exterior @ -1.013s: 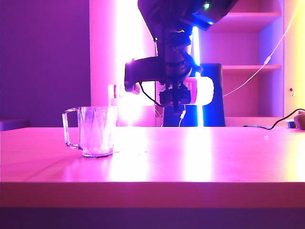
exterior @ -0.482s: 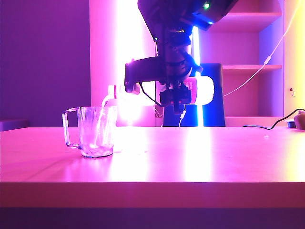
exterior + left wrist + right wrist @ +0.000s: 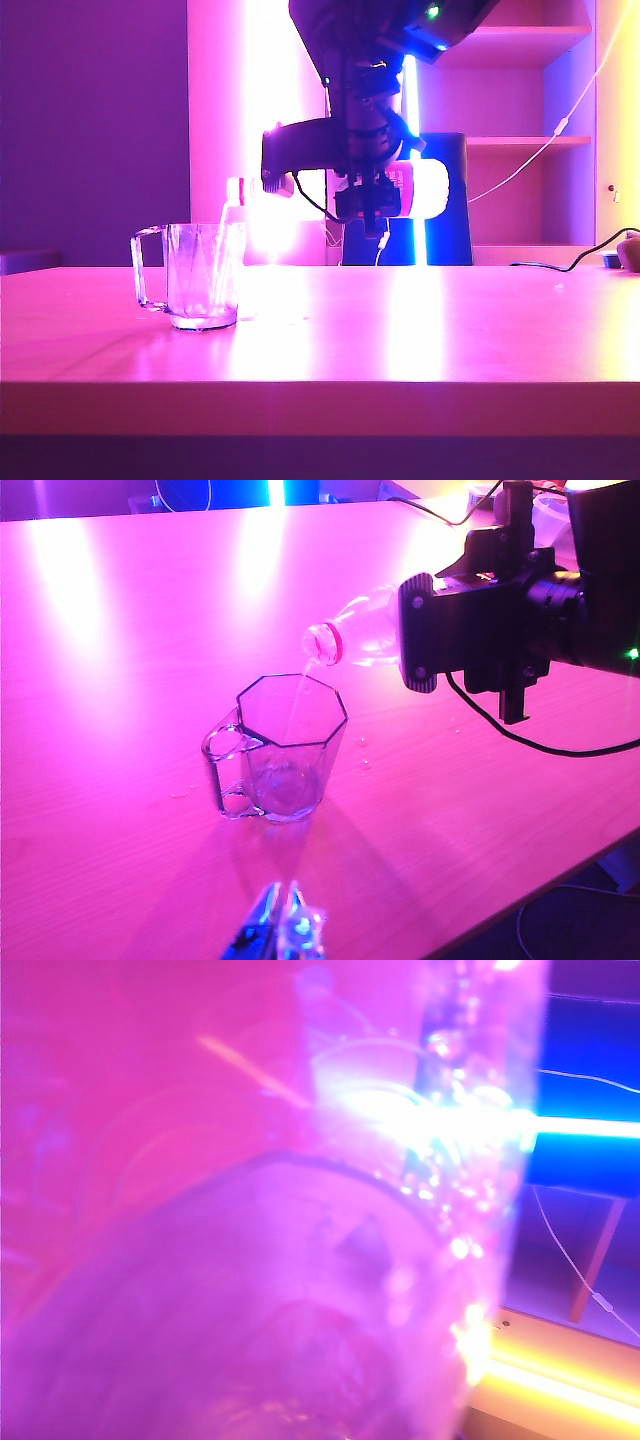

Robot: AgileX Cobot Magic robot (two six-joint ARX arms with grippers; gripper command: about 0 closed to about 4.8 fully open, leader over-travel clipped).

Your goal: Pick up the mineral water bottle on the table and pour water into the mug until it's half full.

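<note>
While right gripper tilts bottle, mug fills.

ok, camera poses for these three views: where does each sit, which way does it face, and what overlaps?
Exterior: at table-edge height, looking level across the table at the mug; the right arm holds the tilted bottle.
Left wrist: above the near table edge, looking down at the mug; left end effector tips shut at the frame edge, right end effector gripping the bottle.
Right wrist: pressed against the bottle, mostly blur.
Shared: exterior and left wrist both show mug, bottle and right arm.
</note>
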